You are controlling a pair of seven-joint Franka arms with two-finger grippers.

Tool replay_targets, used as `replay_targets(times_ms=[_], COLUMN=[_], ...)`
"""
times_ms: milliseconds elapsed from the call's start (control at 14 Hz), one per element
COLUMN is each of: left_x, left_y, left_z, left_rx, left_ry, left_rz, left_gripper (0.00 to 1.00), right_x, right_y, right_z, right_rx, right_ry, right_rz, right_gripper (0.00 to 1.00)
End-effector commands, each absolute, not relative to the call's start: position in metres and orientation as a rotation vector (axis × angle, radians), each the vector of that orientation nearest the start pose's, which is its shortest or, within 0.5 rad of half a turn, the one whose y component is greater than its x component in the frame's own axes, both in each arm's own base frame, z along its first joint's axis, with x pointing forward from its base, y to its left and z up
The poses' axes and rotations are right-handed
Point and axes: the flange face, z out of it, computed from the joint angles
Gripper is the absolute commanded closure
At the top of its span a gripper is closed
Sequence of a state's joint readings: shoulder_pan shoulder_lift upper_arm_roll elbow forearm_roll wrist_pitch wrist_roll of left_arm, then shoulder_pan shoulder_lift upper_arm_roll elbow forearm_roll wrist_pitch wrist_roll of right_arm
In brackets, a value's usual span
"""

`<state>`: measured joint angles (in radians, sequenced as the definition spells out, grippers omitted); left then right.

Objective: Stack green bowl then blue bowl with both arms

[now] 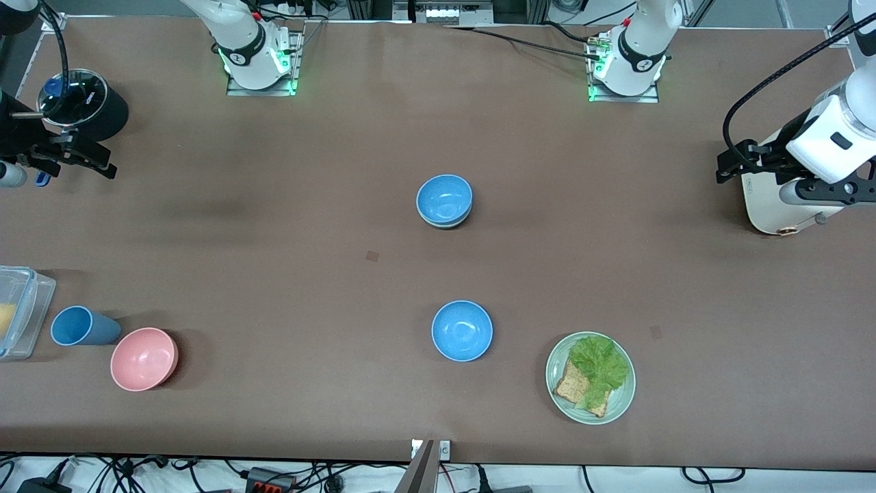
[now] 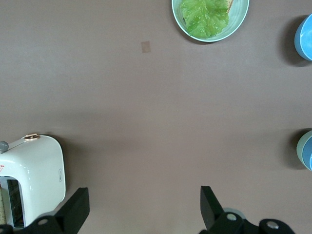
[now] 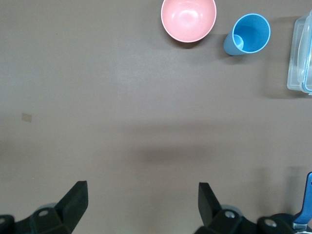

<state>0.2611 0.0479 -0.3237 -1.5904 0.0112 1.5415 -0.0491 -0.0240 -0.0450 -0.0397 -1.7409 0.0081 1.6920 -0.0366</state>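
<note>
Worktop (image 1: pixel 274 274): brown, wide bare stretches around the middle.
Blue bowl (image 1: pixel 445 197): mid-worktop, nested in the green bowl (image 1: pixel 443 222), only the pale rim showing beneath.
Second blue bowl (image 1: pixel 462 331): alone, nearer the front camera.
Plate (image 1: pixel 619 404) of lettuce and bread: beside it, toward the left arm's end.
Pink bowl (image 1: pixel 144 359), blue cup (image 1: pixel 81 326), clear box (image 1: pixel 27 308): right arm's end.
Left gripper (image 2: pixel 144 207): over the toaster (image 1: pixel 770 205), fingers released.
Right gripper (image 3: pixel 142 204): at its edge, fingers spread, empty.
</note>
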Motion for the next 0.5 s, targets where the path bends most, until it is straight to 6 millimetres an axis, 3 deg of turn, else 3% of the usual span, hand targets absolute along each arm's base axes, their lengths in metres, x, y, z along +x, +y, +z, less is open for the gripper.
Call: replay_targets(times_ms=[0, 429], left_x=[0.5564, 0.5559], left_y=[-0.0263, -0.0288], left_z=[0.5871, 0.5864], left_rx=[-3.157, -3.158], left_ry=[0.068, 0.061], left_rz=[0.168, 0.181], left_gripper=[0.00, 0.00], right_x=[0.5401, 0.5395], right_y=[-0.0338, -0.0342], right_z=[0.5869, 0.5865], right_rx=[-3.150, -3.162], right_ry=[0.017, 0.013], right_rz=[0.008, 0.016], right_gripper=[0.00, 0.00])
